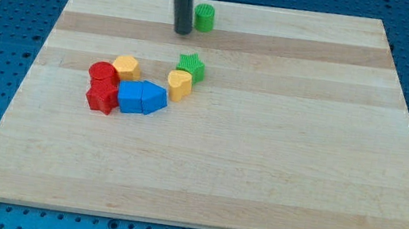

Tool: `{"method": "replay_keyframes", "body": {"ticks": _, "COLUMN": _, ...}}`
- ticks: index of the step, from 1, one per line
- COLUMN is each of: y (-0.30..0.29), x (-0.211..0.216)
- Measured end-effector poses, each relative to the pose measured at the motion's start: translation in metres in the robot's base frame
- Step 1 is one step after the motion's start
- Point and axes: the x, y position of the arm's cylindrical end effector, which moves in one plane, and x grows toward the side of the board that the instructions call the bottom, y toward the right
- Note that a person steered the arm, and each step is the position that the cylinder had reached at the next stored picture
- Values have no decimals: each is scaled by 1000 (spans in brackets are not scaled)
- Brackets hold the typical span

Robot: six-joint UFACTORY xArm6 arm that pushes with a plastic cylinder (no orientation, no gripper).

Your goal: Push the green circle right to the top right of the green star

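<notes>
Presently, item by item, on the table (276, 173):

Green circle (204, 17): near the view's top edge, just above centre. It sits above the green star (192, 66) and only a shade to its right, well apart from it.

My tip (182, 31): end of the dark rod, just beside the green circle on its left, a little lower. Whether it touches the block cannot be told. No claw is fitted, so no claw state can be given.

Cluster, left of centre: yellow block (180, 84) touching the green star at its lower left; blue blocks (142, 97), two side by side; yellow block (125, 66) above them; red blocks (102, 86), two at the cluster's left end.

Progress, as judged: the tip stands on the correct side for a rightward shove, so the approach looks made. The circle is not yet up-and-right of the star; it wants moving right, and probably somewhat downward, to sit diagonally off the star's upper right corner. That push remains.
</notes>
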Motion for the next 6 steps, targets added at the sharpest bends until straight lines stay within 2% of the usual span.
{"method": "replay_keyframes", "body": {"ticks": 1, "y": -22, "x": -38}}
{"method": "replay_keyframes", "body": {"ticks": 2, "y": 43, "x": -57}}
{"method": "replay_keyframes", "body": {"ticks": 4, "y": 69, "x": 17}}
{"method": "replay_keyframes", "body": {"ticks": 6, "y": 116, "x": 70}}
